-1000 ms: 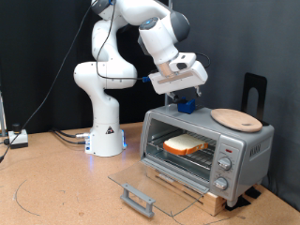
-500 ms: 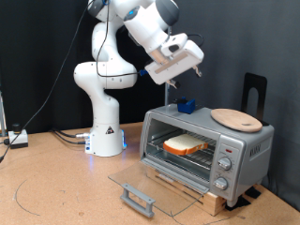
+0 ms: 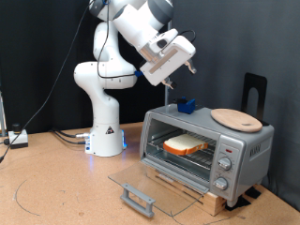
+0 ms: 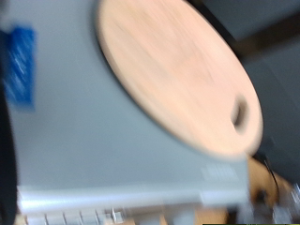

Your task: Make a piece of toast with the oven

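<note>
Inside the oven [image 3: 206,150], on its wire rack, the piece of toast [image 3: 185,144] lies flat while the glass door [image 3: 155,187] hangs fully open toward the near left of the exterior view. High above the oven's left end, the gripper [image 3: 187,62] hangs tilted in the air, holding nothing; its fingers are wide apart. The wooden plate [image 4: 178,70] rests on the oven roof at the right, filling part of the blurred wrist view, with a small blue object [image 3: 186,106] on the roof's left end. The lowered door juts into the arm's working space; a low sweep could likely strike it, or knock the plate off the roof.
</note>
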Controlling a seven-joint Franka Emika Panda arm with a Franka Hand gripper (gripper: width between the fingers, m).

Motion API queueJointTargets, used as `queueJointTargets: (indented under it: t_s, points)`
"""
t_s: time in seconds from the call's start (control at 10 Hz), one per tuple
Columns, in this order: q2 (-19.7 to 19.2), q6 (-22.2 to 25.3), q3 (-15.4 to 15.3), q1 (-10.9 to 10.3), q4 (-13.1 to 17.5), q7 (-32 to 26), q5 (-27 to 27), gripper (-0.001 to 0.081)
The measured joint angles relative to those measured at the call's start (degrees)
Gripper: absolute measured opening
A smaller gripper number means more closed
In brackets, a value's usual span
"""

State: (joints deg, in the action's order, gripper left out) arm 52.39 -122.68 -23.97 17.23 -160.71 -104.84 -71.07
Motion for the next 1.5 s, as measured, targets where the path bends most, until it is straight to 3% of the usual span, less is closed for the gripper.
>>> queueJointTargets:
  t_s: [0.3, 0.7, 0.9, 1.0, 1.3, 1.5]
  points:
    - [-2.1, -3.5, 1.6, 4.9, 0.5, 0.1, 0.6, 0.0807]
    - [-7.1, -0.4, 5.7, 11.7, 2.5, 0.2, 9.3, 0.0807]
    - [-10.9, 0.6, 7.5, 13.5, 4.3, -1.2, 10.9, 0.0807]
    - [-10.8, 0.4, 7.4, 13.5, 4.2, -1.2, 10.9, 0.0807]
    - [-10.7, 0.0, 2.0, 17.2, 4.8, 22.8, 15.1, 0.0807]
    - [-12.0, 0.2, -0.2, 21.9, 6.6, 37.6, 19.1, 0.0807]
